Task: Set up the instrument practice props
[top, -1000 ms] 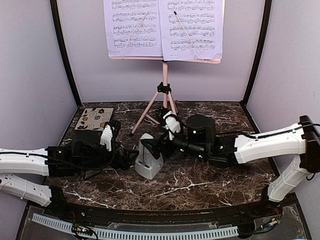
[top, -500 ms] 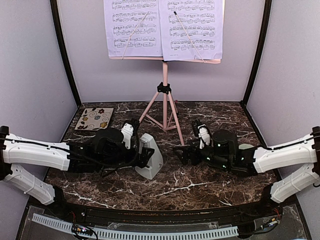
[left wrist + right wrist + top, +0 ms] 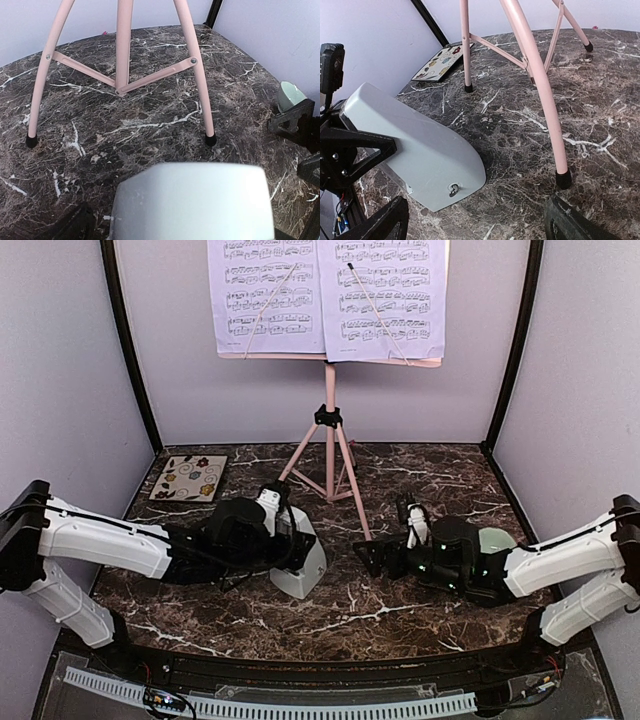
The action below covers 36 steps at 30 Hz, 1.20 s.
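Handover seems under way: the right gripper has backed off wide open and empty, while the left gripper now straddles the metronome before the music stand, its grip unclear.

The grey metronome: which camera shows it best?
The right wrist view: the metronome shows large and sharp, one whole face visible. The top view has it partly hidden by the left arm; the left wrist view catches only a blurred edge.

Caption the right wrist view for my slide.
Left pincer straddles the tilted metronome, with the pink music stand legs behind.
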Each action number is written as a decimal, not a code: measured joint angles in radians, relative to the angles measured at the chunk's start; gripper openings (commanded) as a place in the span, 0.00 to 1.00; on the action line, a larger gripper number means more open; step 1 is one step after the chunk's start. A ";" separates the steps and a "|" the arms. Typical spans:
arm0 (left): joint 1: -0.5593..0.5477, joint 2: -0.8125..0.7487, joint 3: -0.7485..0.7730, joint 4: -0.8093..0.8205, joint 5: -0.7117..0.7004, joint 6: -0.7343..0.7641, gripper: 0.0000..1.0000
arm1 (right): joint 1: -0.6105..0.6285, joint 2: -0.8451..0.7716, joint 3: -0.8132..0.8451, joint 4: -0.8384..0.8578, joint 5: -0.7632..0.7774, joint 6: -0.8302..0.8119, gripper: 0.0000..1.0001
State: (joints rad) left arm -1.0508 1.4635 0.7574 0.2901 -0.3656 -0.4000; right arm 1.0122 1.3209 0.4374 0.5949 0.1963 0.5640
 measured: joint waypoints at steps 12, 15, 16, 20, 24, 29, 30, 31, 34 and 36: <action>0.003 0.061 -0.006 0.084 0.005 0.034 0.40 | -0.001 0.119 -0.018 0.102 0.006 0.073 0.78; 0.002 0.048 -0.013 0.082 0.007 0.046 0.35 | -0.001 0.163 -0.018 0.137 -0.006 0.088 0.69; -0.001 0.039 -0.018 0.081 0.006 0.051 0.35 | -0.001 0.179 -0.017 0.148 -0.017 0.093 0.65; -0.025 -0.014 -0.024 0.092 -0.024 0.083 0.34 | 0.000 0.251 0.000 0.192 -0.055 0.124 0.55; -0.069 -0.075 -0.047 0.165 -0.066 0.126 0.33 | 0.011 0.313 0.033 0.259 -0.094 0.156 0.47; -0.108 -0.115 -0.066 0.239 -0.100 0.177 0.32 | 0.035 0.340 0.066 0.328 -0.123 0.169 0.44; -0.111 -0.118 -0.067 0.248 -0.106 0.187 0.32 | 0.041 0.341 0.068 0.339 -0.124 0.170 0.43; -0.114 -0.121 -0.069 0.254 -0.111 0.196 0.31 | 0.043 0.342 0.069 0.348 -0.125 0.169 0.42; -0.118 -0.125 -0.072 0.271 -0.120 0.211 0.30 | 0.055 0.342 0.073 0.354 -0.114 0.154 0.37; -0.119 -0.125 -0.073 0.279 -0.124 0.217 0.30 | 0.071 0.342 0.075 0.356 -0.109 0.142 0.36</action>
State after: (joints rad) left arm -1.1694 1.3384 0.6846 0.5690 -0.4896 -0.1833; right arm 1.0828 1.6627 0.5125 0.9512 0.0872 0.7059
